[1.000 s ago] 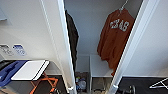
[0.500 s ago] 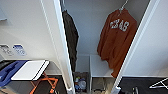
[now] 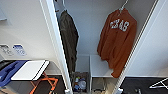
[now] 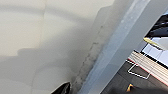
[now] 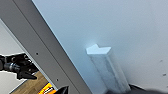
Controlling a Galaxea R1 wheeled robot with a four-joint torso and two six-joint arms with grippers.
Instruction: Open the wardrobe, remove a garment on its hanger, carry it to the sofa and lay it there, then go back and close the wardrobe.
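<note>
White wardrobe (image 3: 58, 50) open, garment (image 3: 117, 40) hanging, dark floor (image 3: 142, 85)

hanger (image 3: 122, 7) hook cut off at top edge, small items in floor bin (image 3: 80, 83) blurred beyond telling

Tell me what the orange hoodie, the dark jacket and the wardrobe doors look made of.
Hoodie: soft knit, probably cotton fleece; matte, drapes in folds, white applied letters. Jacket: dark olive woven cloth, seemingly matte; hangs limp. Wardrobe doors: smooth white panels, likely laminated board; flat, even sheen, straight edges.
</note>
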